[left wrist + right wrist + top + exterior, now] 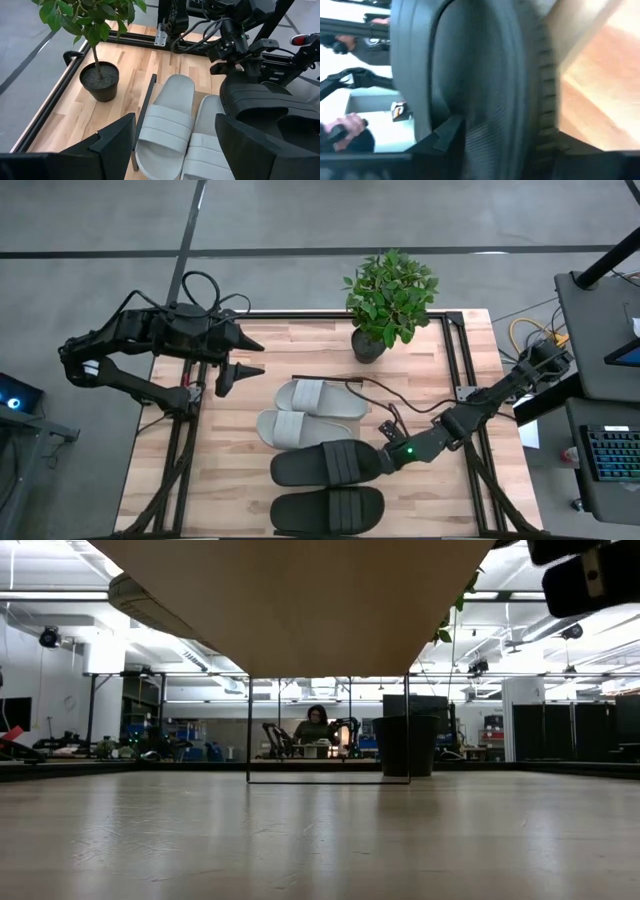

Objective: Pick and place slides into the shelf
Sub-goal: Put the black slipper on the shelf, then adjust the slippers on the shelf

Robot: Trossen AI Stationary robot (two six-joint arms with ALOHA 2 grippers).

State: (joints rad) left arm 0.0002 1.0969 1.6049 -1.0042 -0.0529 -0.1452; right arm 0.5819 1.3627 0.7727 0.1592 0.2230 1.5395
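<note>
Two pale grey slides [322,398] [288,428] and two black slides [325,463] [328,510] lie sole down, side by side, in a row from mid-table toward the near edge. The grey ones rest on the pale shelf, whose thin black end bar [144,115] runs beside them. My right gripper [383,458] is at the right end of the farther black slide [485,90], which fills the right wrist view. My left gripper [258,355] hangs open above the table's far left, pointing at the grey slides [167,120].
A potted plant [388,295] stands at the far edge, just beyond the slides. Black frame rails [455,370] run along the table's sides. Bare wood lies to the left of the slides. In the low view a person [318,725] sits far off in the room.
</note>
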